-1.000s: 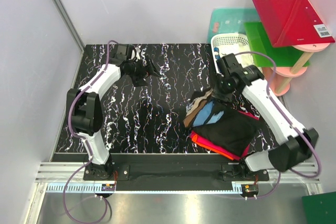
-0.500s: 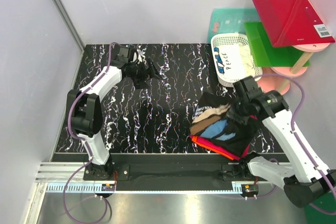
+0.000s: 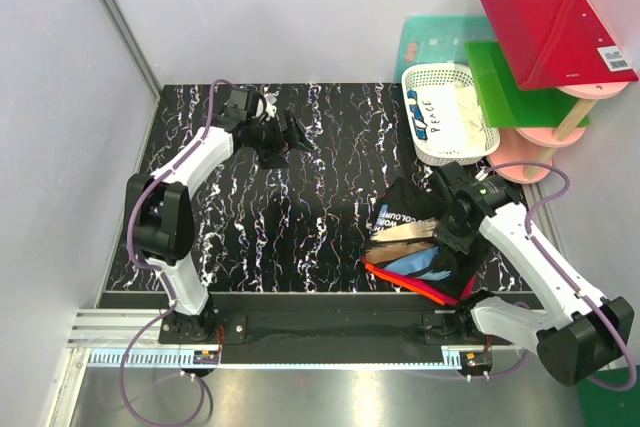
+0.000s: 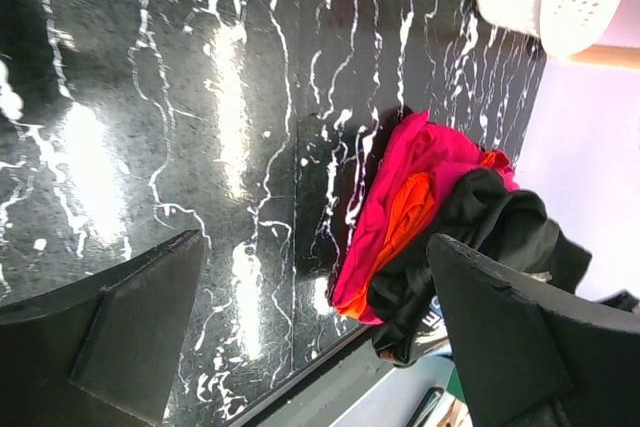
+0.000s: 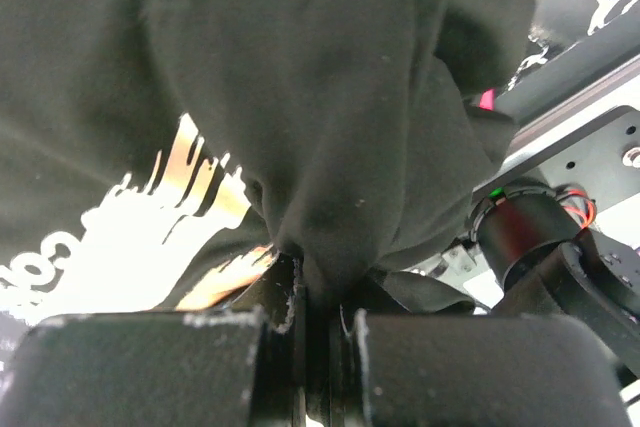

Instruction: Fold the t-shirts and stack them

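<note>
Over near-right pile (image 3: 415, 247), right fingers (image 5: 150, 367) pinch black t-shirt (image 5: 300, 97); left fingers (image 4: 130, 337) spread, well away.

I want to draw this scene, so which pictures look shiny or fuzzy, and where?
Left wrist view: bright white glare sits on the shiny table, and the left gripper, close to the camera, looks dark and soft-edged. Right wrist view: the black t-shirt fills it, dim, with the right gripper fuzzy at the bottom. Top view: sharp and evenly lit.
</note>
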`<state>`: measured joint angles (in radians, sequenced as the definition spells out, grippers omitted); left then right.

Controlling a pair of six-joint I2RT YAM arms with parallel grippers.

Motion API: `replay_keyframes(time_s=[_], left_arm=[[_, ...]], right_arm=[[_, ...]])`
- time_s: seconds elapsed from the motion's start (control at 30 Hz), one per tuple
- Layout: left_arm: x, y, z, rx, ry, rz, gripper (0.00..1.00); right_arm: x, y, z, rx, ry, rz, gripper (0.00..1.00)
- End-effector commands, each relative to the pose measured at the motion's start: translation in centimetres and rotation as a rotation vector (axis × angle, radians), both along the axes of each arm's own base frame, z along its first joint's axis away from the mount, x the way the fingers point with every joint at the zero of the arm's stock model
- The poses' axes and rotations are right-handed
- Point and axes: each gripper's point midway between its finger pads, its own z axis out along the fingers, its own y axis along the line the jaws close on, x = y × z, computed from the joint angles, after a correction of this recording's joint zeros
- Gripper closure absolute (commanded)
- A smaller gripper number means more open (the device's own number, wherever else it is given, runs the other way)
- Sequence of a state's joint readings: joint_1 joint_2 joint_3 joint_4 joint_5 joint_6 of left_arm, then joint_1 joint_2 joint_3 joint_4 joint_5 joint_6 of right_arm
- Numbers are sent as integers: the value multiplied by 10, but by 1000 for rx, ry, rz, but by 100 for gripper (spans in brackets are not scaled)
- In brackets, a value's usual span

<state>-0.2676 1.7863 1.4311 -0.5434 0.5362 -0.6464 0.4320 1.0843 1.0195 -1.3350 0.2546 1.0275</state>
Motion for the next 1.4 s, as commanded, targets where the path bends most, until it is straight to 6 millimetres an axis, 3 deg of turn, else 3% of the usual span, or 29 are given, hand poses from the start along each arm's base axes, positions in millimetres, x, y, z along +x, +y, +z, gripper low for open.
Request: replay_keyframes(time_s=[0.0,0.07,0.2,0.3,0.33,0.4,0.43,0.6,0.7,0.87,0.9,0.93,0.97,1.0,1.03,1.07,1.1,1.23,1.37], left_arm=[[-9,-21,30,-56,-82,-73,1],[-14,-28,29,-60,-82,-100,1],[-39,-62,31,-79,-76,-204,1],[-59,-85,33,-91,-75,-281,1],[-64,-91,33,-94,-75,-301,1],[-77,-104,32,-100,-76,-357,1],[-80,-107,32,-102,-73,-369,1],[-96,-114,35,-102,-100,-431,1],[-98,-116,54,-113,-157,-447,1],[-113,-133,97,-178,-246,-516,1],[-118,-141,112,-215,-260,-547,7],[-123,-148,119,-239,-260,-574,46],[-130,-161,116,-253,-238,-610,76],[-134,-171,130,-289,-235,-630,100],[-137,-178,132,-304,-222,-645,100],[-143,-194,132,-320,-208,-680,100],[-148,-202,134,-342,-173,-697,100],[-164,-236,109,-352,-55,-746,100],[-169,-243,88,-344,22,-753,100]], right_arm=[[0,-29,-1,-139,-27,-104,100],[-2,-35,-6,-163,-19,-130,100],[-7,-47,-18,-201,11,-184,100],[-9,-51,-25,-214,37,-182,89],[-9,-52,-25,-218,36,-179,64],[-7,-51,-20,-213,17,-174,26],[-2,-50,-11,-199,-18,-181,1],[13,-45,45,-63,-302,-189,0],[11,-47,73,-19,-425,-177,0],[4,-57,100,-59,-464,-134,1],[6,-57,104,-66,-472,-110,0],[8,-55,104,-67,-469,-91,0],[12,-53,106,-67,-473,-86,2],[14,-51,106,-63,-476,-67,21],[17,-44,103,-36,-470,-42,45],[25,-38,105,-11,-500,-34,80],[27,-35,103,9,-499,-50,100],[32,-15,72,68,-390,-24,100],[29,-5,43,83,-270,-23,100]])
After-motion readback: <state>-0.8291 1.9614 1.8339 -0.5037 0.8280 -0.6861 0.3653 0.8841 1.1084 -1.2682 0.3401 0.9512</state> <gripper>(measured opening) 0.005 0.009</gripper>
